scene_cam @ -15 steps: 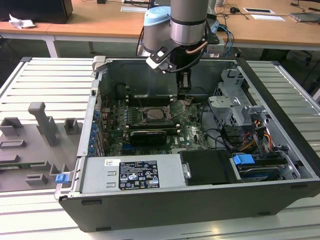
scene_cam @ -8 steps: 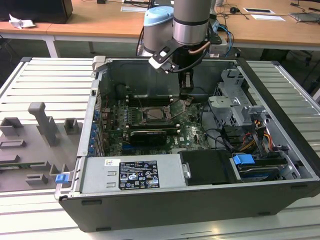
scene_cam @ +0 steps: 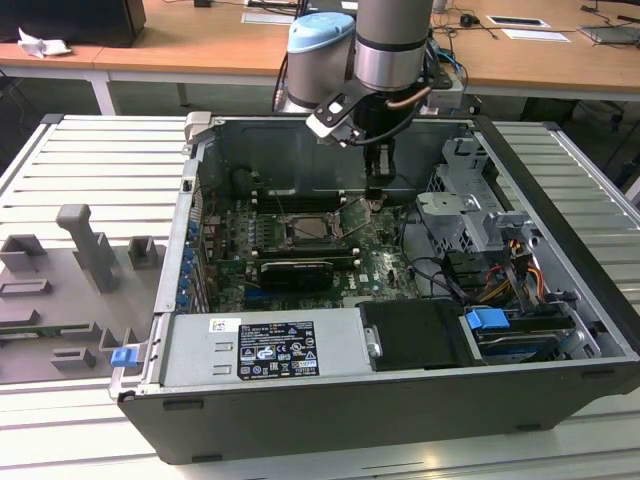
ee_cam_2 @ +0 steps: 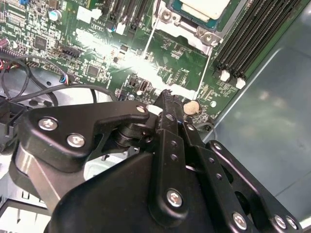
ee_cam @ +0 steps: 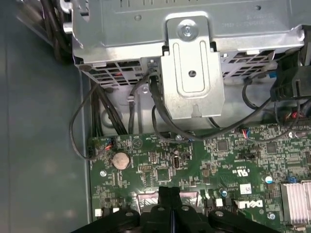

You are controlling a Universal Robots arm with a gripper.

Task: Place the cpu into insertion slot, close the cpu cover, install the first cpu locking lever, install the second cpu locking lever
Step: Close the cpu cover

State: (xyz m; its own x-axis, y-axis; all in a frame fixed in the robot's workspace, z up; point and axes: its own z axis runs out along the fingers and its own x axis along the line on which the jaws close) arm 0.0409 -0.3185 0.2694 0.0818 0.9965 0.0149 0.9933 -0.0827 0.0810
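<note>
While the arm reaches down into the open computer case [scene_cam: 560, 250], the gripper [scene_cam: 378, 198] is held low over the green motherboard [scene_cam: 385, 262], near the board edge that faces the drive cage [scene_cam: 470, 215] and clear of the socket. The fingertips [ee_cam: 164, 196] are seen pressed together in both wrist views, and nothing is visible between them.

The cpu [ee_cam_2: 203, 6] is seated in the insertion slot [scene_cam: 308, 228], mid-board, with its pale top showing. The silvery cpu cover [ee_cam_2: 167, 17] stands open, swung up off it toward the gripper side. The two thin side edges of the open cover are seen running out from the socket frame across the board toward the gripper side.

A coin cell [ee_cam: 120, 159] is mounted close to the board's corner, by the case wall. In the second wrist view it sits just beside the gripper tip. Memory slots [ee_cam_2: 252, 34] are lined along the socket's far side.
</note>
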